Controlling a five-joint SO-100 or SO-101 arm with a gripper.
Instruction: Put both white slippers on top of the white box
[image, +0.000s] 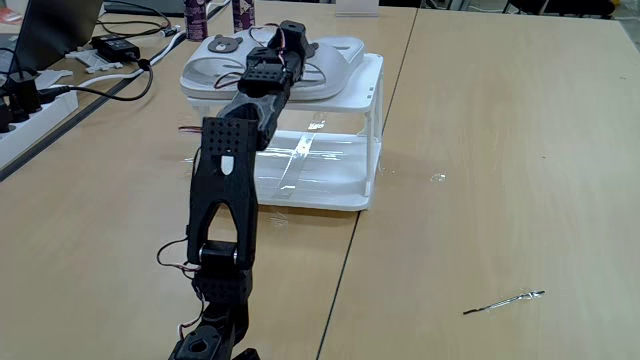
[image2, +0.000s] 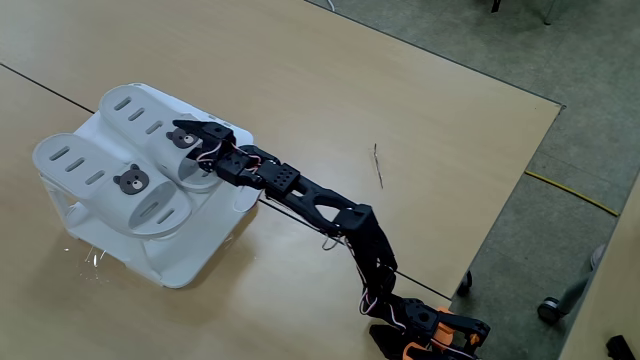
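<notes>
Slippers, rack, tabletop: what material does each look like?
Slippers: off-white moulded rubber or foam, matte; thick rounded edges, oval slots, a bear badge on each.
Rack: white plastic, likely; thin legs, and clear glossy sides that catch glare.
Table: light wood-look top, probably laminate; even grain, low sheen, straight seams between panels.
</notes>
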